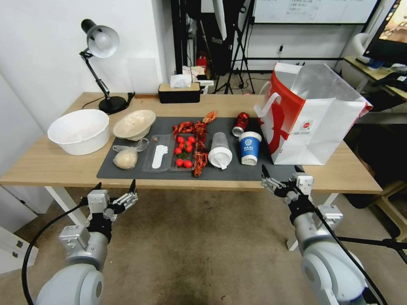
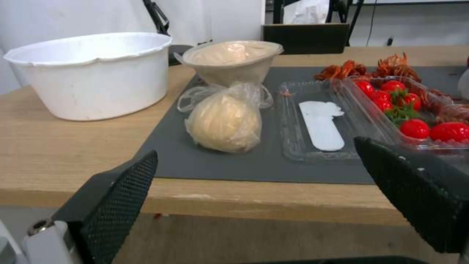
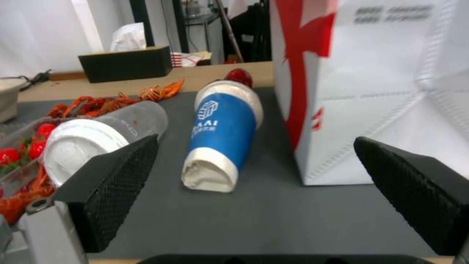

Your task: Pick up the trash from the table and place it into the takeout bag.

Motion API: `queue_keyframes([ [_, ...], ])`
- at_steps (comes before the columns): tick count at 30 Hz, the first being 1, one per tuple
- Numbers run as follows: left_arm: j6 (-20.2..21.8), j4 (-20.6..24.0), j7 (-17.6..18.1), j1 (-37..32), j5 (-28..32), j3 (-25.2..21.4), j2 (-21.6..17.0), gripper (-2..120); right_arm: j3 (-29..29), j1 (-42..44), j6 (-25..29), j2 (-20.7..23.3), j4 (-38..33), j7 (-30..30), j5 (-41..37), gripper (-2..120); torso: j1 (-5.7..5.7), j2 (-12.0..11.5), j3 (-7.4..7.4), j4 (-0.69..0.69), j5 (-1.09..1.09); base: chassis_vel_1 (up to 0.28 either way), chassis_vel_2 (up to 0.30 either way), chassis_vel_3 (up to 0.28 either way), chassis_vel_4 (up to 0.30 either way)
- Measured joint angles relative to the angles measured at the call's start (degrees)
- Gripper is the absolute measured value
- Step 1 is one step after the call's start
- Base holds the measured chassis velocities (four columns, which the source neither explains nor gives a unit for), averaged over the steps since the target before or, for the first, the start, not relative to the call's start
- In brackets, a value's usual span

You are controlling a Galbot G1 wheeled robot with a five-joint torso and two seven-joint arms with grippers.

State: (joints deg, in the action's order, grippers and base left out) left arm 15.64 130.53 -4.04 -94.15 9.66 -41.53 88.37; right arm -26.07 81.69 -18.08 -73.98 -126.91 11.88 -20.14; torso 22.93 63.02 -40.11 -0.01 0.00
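My left tool (image 1: 115, 189) hangs wide before the surface (image 1: 46, 163), facing the bagged lump (image 1: 126, 158). The blue cup (image 1: 249, 147) lies beside the takeout bag (image 1: 311, 123); my right tool (image 1: 280, 175) gapes wide there.

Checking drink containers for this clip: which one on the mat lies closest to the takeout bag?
The blue-and-white paper cup, tipped beside the takeout bag; the red drink can lies slightly farther.

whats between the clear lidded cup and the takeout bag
The blue-and-white paper cup lies on its side between the clear lidded cup and the takeout bag, seen in the head view.
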Motion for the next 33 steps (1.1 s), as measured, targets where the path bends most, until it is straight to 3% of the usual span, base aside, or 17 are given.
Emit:
queue_keyframes([
  [7, -1.6, -0.3, -0.2, -0.4, -0.6, -0.2, 0.4, 100, 5.2, -8.6, -1.6, 2.1, 6.0, 6.0, -6.8, 100, 0.0, 0.0, 0.0, 0.02, 0.0, 0.0, 0.0, 0.0, 0.0],
  [13, -2.1, -0.3, -0.2, -0.6, -0.8, -0.4, 0.7, 100, 6.6, -11.0, -2.0, 2.2, 8.0, 7.6, -7.4, 100, -0.01, 0.0, 0.0, 0.02, -0.01, 0.0, 0.0, 0.0, 0.0],
  [25, -4.9, -0.7, -0.1, -1.8, -1.8, -1.3, 1.8, 100, 14.5, -26.2, -4.2, 1.3, 21.6, 15.0, -11.5, 100, -0.01, 0.0, 0.0, 0.01, -0.01, 0.0, 0.0, 0.0, 0.0],
  [29, -5.3, -0.9, -0.1, -1.8, -2.1, -1.3, 2.0, 100, 15.6, -27.5, -4.7, 1.0, 23.1, 15.9, -12.7, 100, -0.01, 0.0, 0.0, 0.01, 0.0, 0.0, 0.0, 0.0, 0.0],
  [33, -6.3, -1.7, 0.0, -1.7, -2.4, -1.3, 2.2, 100, 16.5, -28.5, -6.6, 0.2, 24.5, 17.8, -13.9, 88, -0.01, 0.0, 0.0, 0.01, 0.0, 0.0, 0.0, 0.0, 0.0],
])
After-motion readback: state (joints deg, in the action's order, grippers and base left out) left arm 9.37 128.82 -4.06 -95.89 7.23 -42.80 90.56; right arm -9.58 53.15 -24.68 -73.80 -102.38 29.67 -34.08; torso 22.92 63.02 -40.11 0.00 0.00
